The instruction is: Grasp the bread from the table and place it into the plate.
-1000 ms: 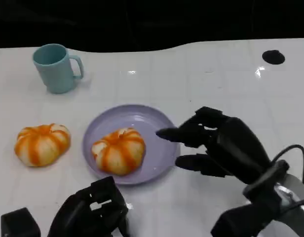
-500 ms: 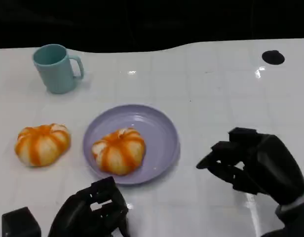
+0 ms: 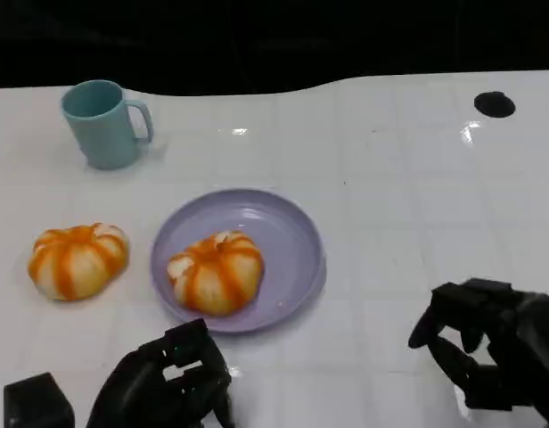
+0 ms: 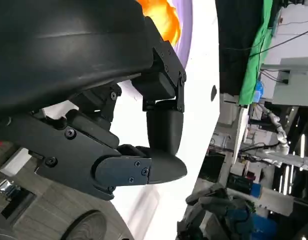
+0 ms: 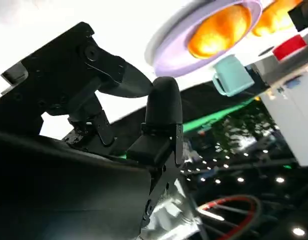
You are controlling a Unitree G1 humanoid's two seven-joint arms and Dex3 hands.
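Bread [image 3: 215, 272] is seen lying in the plate [image 3: 288, 223], toward its near-left part, so the placing step is judged done for that piece; the step in hand is judged to be the withdrawal after release. A second bread [image 3: 77, 259] of the same kind lies on the bench [image 3: 390, 178] just left of the plate, apart from its rim. If that piece is also meant by the task, a fresh reach is called for next, most readily by the hand nearest it, with the fingers opened wide enough to span its domed top before being closed on it.

Left of the plate and farther back, a teal mug [image 3: 103, 122] is set upright, handle toward the plate. Near of the plate, at its left, the left hand [image 3: 163, 383] is seen low over the bench, fingers curled inward with nothing held. Right of the plate and nearer, well apart from it, the right hand [image 3: 488, 352] is seen with its fingers bent and closed together, nothing between them.

Each bread is a round, pumpkin-shaped bun, pale cream with orange stripes run from the crown down the sides; a soft, slightly yielding body is expected, easily dented by a hard squeeze.
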